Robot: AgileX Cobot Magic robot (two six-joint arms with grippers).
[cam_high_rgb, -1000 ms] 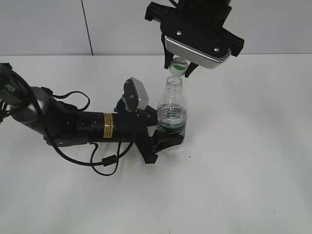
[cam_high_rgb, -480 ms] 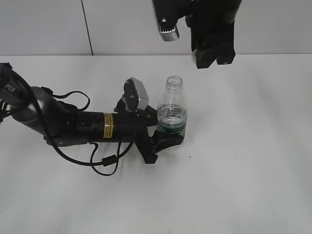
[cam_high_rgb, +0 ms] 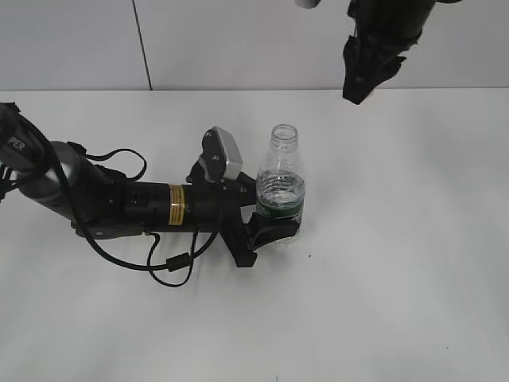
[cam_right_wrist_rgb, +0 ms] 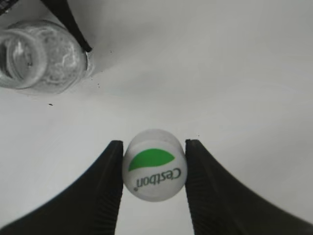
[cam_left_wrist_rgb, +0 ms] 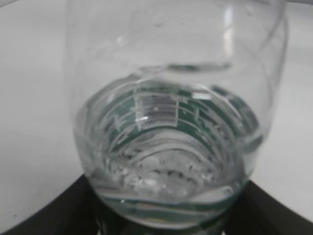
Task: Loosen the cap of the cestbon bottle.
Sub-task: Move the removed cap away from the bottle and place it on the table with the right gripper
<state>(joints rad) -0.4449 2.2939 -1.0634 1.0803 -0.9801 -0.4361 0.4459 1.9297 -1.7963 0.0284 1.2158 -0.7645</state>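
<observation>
The cap (cam_right_wrist_rgb: 154, 165) is fully off the cestbon bottle (cam_high_rgb: 280, 191) and sits pinched between the two dark fingers of the right end effector (cam_right_wrist_rgb: 154, 169), high above the bench (cam_high_rgb: 398, 278) and to the right of the bottle. In the exterior view that end effector is mostly cut off by the top edge. On this evidence the loosening is complete and exceeded; only disposal of the cap would remain.

The cap is a small white plastic disc, smooth on top, bearing a green half-circle and printed lettering. The bottle is clear thin-walled plastic with an open threaded neck, a dark green label band and some water inside. It stands upright, clamped at the label band by the left end effector (cam_high_rgb: 270, 231), pressed against both sides. The bench is plain matte white.
</observation>
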